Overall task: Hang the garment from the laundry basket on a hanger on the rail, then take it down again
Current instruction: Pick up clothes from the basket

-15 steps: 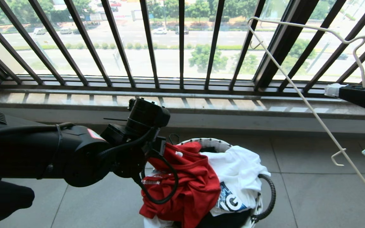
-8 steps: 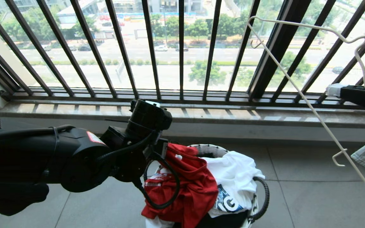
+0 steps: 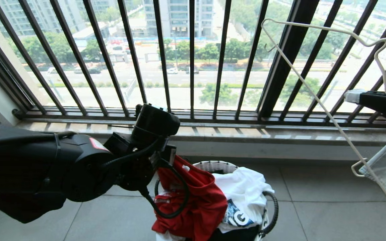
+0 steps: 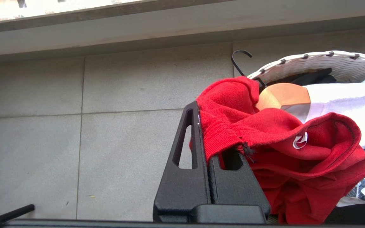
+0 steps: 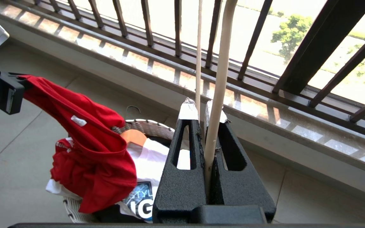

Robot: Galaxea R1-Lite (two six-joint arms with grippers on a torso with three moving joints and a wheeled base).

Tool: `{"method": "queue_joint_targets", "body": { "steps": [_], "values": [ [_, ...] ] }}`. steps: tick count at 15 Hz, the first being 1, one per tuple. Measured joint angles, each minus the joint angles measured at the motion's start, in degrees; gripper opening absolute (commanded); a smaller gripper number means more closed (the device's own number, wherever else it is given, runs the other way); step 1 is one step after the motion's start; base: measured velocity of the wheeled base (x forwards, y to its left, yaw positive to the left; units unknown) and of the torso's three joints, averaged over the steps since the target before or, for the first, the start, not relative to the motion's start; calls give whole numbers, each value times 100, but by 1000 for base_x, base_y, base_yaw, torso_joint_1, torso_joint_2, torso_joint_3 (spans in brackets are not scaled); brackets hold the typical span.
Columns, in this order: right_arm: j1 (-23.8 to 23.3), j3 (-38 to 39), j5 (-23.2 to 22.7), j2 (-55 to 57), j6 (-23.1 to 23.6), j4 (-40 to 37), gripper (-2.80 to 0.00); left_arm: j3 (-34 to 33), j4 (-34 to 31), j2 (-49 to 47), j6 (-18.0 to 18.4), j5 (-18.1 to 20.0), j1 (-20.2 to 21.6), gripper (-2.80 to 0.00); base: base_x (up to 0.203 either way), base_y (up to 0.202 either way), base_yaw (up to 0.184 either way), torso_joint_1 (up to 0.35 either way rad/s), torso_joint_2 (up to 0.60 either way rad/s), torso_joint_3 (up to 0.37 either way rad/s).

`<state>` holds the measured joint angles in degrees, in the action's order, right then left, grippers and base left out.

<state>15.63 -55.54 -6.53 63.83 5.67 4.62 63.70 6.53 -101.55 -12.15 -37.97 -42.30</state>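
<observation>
The red garment hangs half out of the laundry basket, its lower part still draped over the rim. My left gripper is shut on a ribbed edge of the garment, just above and left of the basket. At the right edge, my right gripper holds the cream-white wire hanger up in front of the window. In the right wrist view that gripper is shut on the hanger. The rail is out of view.
A white printed T-shirt, a wooden hanger and a black garment lie in the basket. The dark barred window railing and its stone sill run across the back. A pale cloth hangs at the right edge.
The whole head view has shifted: the camera rose, and the basket and sill sit lower in the picture. The red garment hangs about as far out of the basket as before. Both grips are unchanged.
</observation>
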Motion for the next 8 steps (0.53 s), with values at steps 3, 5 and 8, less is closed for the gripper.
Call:
{"method": "queue_joint_targets", "body": {
  "steps": [3, 5, 8],
  "values": [
    [0, 9, 0, 2, 0, -7, -280, -13, 8, 4, 6, -20, -2, -280, 0, 0, 0, -2, 0, 200],
    [0, 9, 1, 4, 0, -5, -280, -60, 10, 22, 9, -17, -4, -280, 0, 0, 0, 0, 5, 200],
    [0, 9, 0, 20, 0, -7, -280, -94, 10, 43, 20, -12, -11, -280, 0, 0, 0, 2, 1, 206]
  ]
}}
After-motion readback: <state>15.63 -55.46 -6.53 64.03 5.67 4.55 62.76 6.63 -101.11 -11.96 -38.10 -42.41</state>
